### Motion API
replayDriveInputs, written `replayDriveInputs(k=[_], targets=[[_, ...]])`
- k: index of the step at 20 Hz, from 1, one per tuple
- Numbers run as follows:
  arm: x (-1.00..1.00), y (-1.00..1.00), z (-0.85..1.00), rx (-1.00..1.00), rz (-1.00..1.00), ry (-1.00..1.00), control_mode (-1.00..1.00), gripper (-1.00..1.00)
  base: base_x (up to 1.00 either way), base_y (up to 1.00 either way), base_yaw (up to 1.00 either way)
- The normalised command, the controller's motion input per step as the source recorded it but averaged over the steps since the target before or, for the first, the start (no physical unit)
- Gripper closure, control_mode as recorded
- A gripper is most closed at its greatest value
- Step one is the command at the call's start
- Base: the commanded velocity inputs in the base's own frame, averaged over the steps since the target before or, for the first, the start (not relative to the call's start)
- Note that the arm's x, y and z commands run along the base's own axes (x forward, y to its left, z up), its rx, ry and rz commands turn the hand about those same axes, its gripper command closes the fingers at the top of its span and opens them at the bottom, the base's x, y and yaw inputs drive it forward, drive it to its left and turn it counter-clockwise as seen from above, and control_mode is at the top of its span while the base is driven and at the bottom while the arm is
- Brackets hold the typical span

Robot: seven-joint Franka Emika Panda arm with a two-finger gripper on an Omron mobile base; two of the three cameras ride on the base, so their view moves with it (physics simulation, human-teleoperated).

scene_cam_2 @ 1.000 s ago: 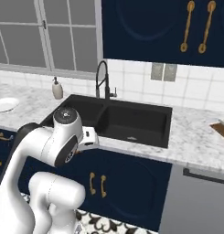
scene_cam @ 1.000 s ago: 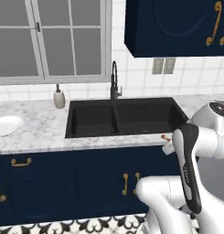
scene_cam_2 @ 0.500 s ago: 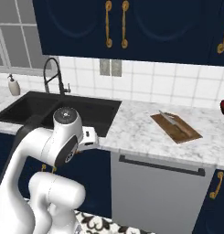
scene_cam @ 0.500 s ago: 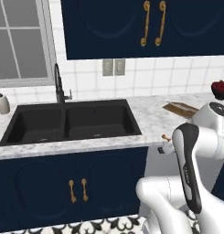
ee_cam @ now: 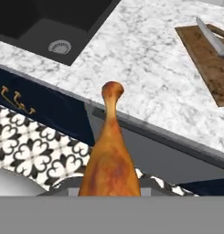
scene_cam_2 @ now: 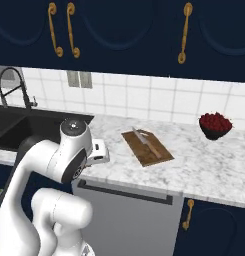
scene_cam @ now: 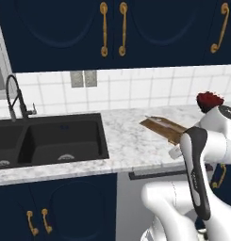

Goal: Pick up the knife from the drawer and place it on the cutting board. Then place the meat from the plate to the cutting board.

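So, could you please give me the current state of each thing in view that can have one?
meat: held in the gripper, bone end pointing away, above the counter's front edge.
knife: lying on the cutting board.
cutting board: flat on the counter.
bowl of berries: upright on the counter.
sink: empty.

Left and right base views: both look forward and down from behind the arm, sharing the surface (scene_cam: 131,141), sink (scene_cam: 46,139) and board (scene_cam_2: 146,147) from opposite sides. Hand view: close, looking along the meat (ee_cam: 109,160) at the surface edge, with the board far right.
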Motion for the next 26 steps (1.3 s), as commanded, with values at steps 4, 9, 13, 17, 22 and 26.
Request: replayDriveInputs(k=[4,9,13,17,22,26], targets=[[0.00,0.00,0.00,0.00,0.00,0.00,1.00,1.00,0.71,-0.38,0.00],[0.21,-0.12,0.00,0.00,0.00,0.00,-1.00,1.00,0.36,-0.14,0.00],[0.39,-0.50,-0.08,0.00,-0.02,0.03,-1.00,1.00,0.00,0.00,0.00],[0.38,-0.56,-0.16,0.00,-0.08,0.04,-1.00,1.00,0.00,0.00,0.00],[0.38,-0.47,-0.17,0.00,-0.08,0.01,-1.00,1.00,0.00,0.00,0.00],[0.36,-0.38,-0.26,0.00,-0.07,0.00,-1.00,1.00,0.00,0.00,0.00]])
